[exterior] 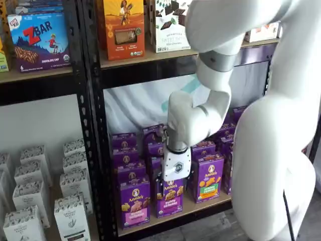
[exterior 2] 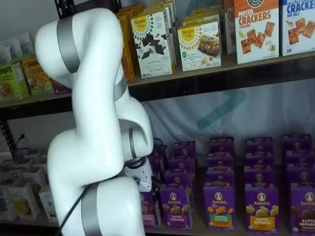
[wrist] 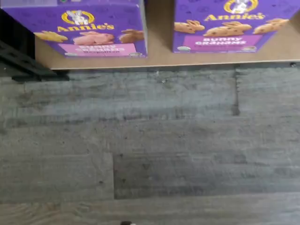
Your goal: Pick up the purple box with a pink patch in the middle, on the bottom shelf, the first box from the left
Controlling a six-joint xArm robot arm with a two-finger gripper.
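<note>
The purple box (wrist: 96, 33) with a pink band stands upright at the front left end of the bottom shelf (wrist: 161, 57), seen in the wrist view. In a shelf view it is the box (exterior: 134, 202) just left of my gripper (exterior: 175, 183). The gripper's white body hangs in front of the neighbouring purple carton with a violet band (exterior: 169, 199), apart from the pink-band box. Its fingers do not show plainly. In a shelf view the arm hides part of the purple box (exterior 2: 148, 209), beside the gripper (exterior 2: 153, 186).
A green-band carton (exterior: 208, 178) and rows of purple cartons fill the shelf behind. A black perforated upright (exterior: 95, 150) stands left of the box. White cartons (exterior: 70, 213) fill the bay further left. The higher shelf (exterior: 145, 57) holds other boxes. Grey plank floor (wrist: 150, 140) lies below.
</note>
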